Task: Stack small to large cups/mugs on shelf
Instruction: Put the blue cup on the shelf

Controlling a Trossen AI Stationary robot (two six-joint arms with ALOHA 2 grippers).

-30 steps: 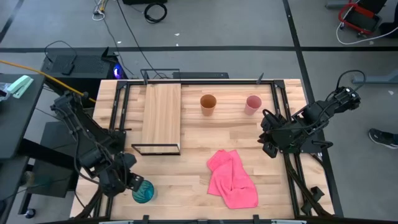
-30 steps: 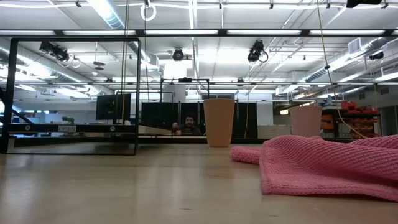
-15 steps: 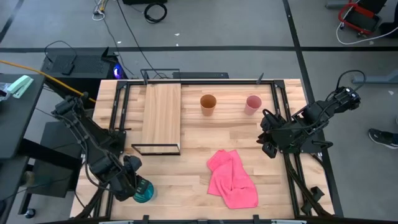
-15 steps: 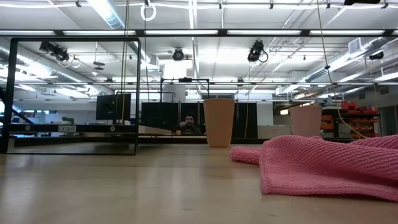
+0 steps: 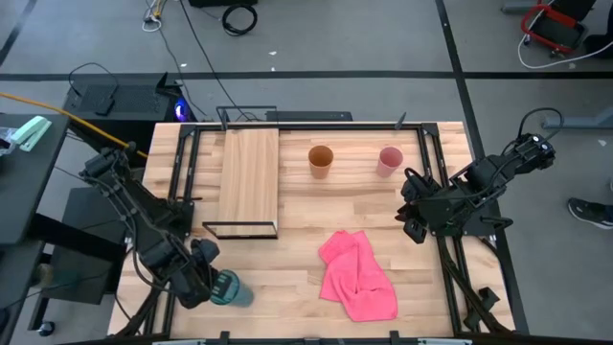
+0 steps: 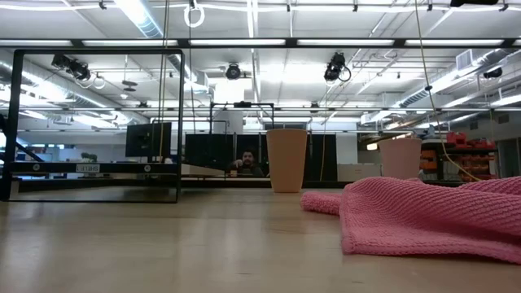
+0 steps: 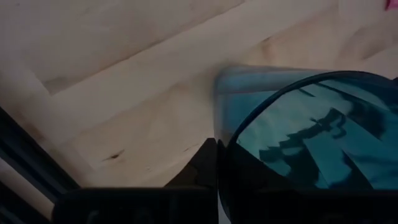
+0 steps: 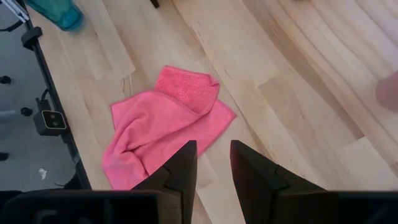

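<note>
The teal cup (image 5: 233,288) is at the table's near left corner, tipped over with its far end toward the table's right. It also shows in the right wrist view (image 8: 55,12). My left gripper (image 5: 203,281) is shut on it. The orange cup (image 5: 321,160) and the pink cup (image 5: 389,160) stand upright on their bases at the far side, right of the shelf (image 5: 251,177). My right gripper (image 5: 412,226) hangs open and empty at the right edge, above the tabletop. My left gripper holds the teal cup at its rim (image 7: 225,149). One finger (image 7: 205,163) lies against the outside of the rim; the other lies against the inside. The fingers come from the table's left. The cup is tipped; I cannot tell whether it touches the table.
A crumpled pink cloth (image 5: 359,275) lies on the table at the near middle-right, under my right wrist camera (image 8: 163,127). The shelf's black wire frame (image 6: 94,122) stands up at the far left. Black rails run along both table sides.
My left gripper has gone a little toward the table's right, onto the teal cup. The cup stood upright a second ago and now lies tipped, its far end toward the table's right.
</note>
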